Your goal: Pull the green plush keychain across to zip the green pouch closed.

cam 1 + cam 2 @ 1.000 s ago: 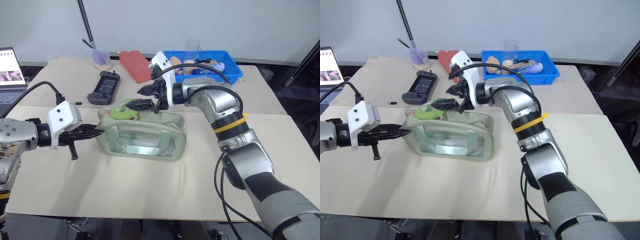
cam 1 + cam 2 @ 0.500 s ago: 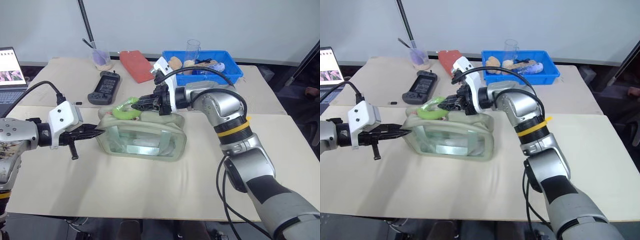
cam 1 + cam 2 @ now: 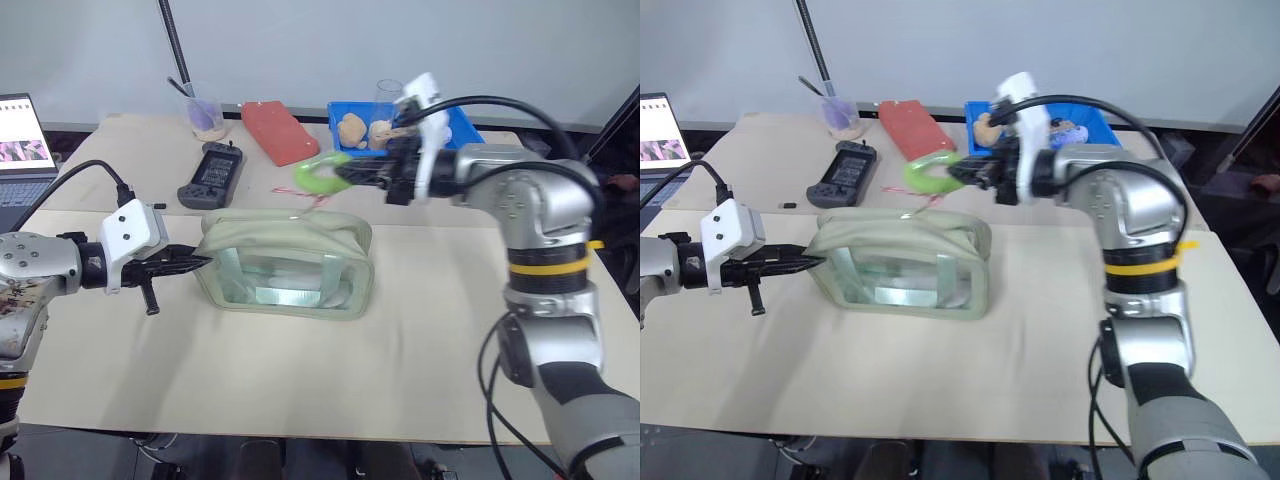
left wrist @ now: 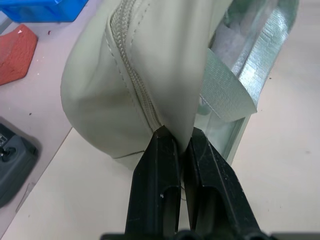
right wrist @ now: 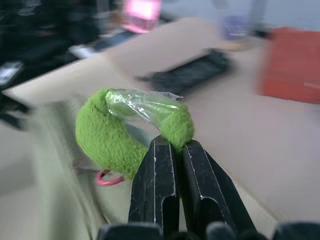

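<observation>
Two grippers are clamped shut. On the left, the left gripper (image 3: 200, 262) pinches the end of the green pouch (image 3: 288, 262), which sits on the table (image 3: 300, 370). Farther right, the right gripper (image 3: 352, 178) grips the green plush keychain (image 3: 318, 173), raised above the pouch's far edge.

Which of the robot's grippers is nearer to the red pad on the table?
The right gripper: it holds the green plush keychain just in front of the red pad. The left gripper pinches the green pouch, farther off.
</observation>
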Controlling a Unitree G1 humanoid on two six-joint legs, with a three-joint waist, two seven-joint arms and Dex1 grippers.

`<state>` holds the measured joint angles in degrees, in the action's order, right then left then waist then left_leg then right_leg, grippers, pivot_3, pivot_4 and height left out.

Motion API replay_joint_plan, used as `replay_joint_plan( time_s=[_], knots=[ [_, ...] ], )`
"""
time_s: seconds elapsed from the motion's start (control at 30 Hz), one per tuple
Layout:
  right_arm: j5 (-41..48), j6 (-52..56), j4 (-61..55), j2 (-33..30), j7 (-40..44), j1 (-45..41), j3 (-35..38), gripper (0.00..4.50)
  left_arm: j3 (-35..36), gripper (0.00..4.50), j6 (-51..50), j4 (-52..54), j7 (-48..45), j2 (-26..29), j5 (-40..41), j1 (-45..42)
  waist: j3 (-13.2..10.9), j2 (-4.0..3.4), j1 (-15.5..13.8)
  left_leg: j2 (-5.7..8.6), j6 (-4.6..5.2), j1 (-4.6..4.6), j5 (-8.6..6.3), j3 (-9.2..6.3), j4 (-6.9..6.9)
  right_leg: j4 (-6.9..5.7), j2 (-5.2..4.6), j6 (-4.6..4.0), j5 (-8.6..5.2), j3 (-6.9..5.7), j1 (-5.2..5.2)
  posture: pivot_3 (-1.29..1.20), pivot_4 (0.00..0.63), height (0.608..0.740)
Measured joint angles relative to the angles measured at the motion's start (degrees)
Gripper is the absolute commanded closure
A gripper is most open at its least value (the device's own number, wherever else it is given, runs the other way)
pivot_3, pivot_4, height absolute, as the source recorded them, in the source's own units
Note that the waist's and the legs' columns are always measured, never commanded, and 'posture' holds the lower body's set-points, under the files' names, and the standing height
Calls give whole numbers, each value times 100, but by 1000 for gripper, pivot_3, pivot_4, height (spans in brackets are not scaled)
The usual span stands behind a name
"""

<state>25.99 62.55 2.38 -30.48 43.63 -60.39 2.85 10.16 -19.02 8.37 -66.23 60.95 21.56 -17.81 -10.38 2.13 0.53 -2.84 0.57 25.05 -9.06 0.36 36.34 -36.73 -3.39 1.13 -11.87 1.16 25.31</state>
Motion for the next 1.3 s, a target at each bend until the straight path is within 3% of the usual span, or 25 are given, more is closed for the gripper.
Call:
replay_joint_plan(
  time_s=[0.13,0.3,0.4,0.57,0.7,0.73,0.87,1.07,1.13,1.3],
  knots=[
    [9,143,-294,-581,-215,782,327,4469,-51,4500,120,-95,-35,-1,-9,-35,0,0,-4,0,0,0,0,0,-1,1,-1,1,-2,1,-1,0,150,740],
    [22,140,-655,-688,-555,1790,742,4469,-208,4500,188,-133,-95,-4,-4,-150,1,-2,16,0,1,-2,0,1,0,0,2,15,-10,3,-4,0,150,740],
    [20,-112,-712,-130,-918,2602,967,4469,-287,4500,222,-216,-117,-6,-10,-217,16,1,18,-2,1,-17,0,0,-4,2,5,39,-26,4,-18,0,150,740],
    [-23,-390,-617,970,-1405,3569,599,4469,-426,4500,328,-410,-161,-18,-124,-403,18,-13,56,-1,1,-25,1,4,-4,-7,8,42,-26,17,-14,0,150,740],
    [-77,-677,-618,1181,-1513,3698,329,4469,-437,4500,401,-447,-175,-56,-143,-409,19,-15,53,-1,1,-37,1,6,-4,-8,9,38,-30,19,-22,0,150,740],
    [-78,-727,-618,1167,-1498,3671,312,4111,-429,4500,405,-460,-169,-67,-140,-407,19,-15,51,-2,1,-37,1,5,-4,-8,8,36,-30,19,-22,0,150,740],
    [-1,-793,-630,500,-1029,3483,258,2631,-311,2863,295,-502,-174,-114,-63,-322,16,-17,42,-1,1,-34,1,10,-4,-6,7,16,-43,22,-19,0,150,740],
    [16,-1167,-727,-1485,695,3490,161,579,262,4,-235,-716,-253,3,313,3,12,-19,20,0,1,-28,0,15,-10,2,6,26,-51,25,-14,0,150,740],
    [3,-1441,-730,-2204,1379,3631,153,30,526,0,-429,-826,-359,181,377,292,11,-20,21,0,1,-34,-1,23,-22,5,3,14,-61,29,-13,0,150,740],
    [-21,-2327,-688,-3224,2667,4080,244,30,1252,0,-604,-1318,-339,409,300,1114,11,-20,60,-9,1,-63,-2,40,-42,-1,2,-3,-73,36,-13,0,150,740]
  ],
)
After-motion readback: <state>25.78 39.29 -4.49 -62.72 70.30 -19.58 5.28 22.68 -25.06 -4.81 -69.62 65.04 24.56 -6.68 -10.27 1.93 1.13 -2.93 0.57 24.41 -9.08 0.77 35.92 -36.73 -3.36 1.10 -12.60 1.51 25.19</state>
